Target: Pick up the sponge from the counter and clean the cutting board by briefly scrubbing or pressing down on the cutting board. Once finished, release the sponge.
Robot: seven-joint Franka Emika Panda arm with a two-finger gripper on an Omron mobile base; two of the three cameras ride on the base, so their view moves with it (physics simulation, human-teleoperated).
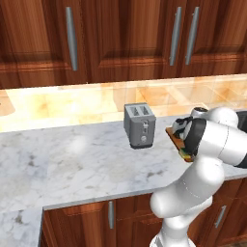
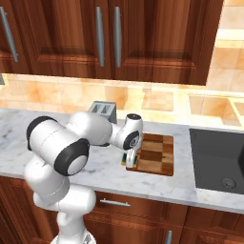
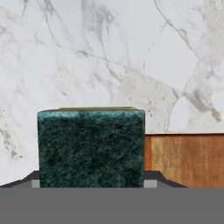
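The sponge (image 3: 91,146) shows its dark green scrub face, with a thin yellow strip of foam along its top, and sits between my two dark fingertips (image 3: 151,179). My gripper (image 2: 129,160) is shut on it and points down at the near left corner of the cutting board (image 2: 155,153). This checkered reddish-brown slab lies on the white marble counter (image 2: 100,169). In the hand view the board (image 3: 186,159) lies to the right of the sponge, with marble (image 3: 109,57) beyond. I cannot tell whether the sponge touches the board. In the left base view my forearm hides most of the board (image 1: 173,133).
A grey metal toaster (image 1: 140,125) stands on the counter just left of the board, seen behind my arm from the right (image 2: 104,109). A dark sink (image 2: 218,159) lies right of the board. Wooden wall cabinets (image 2: 114,38) hang above the tiled backsplash.
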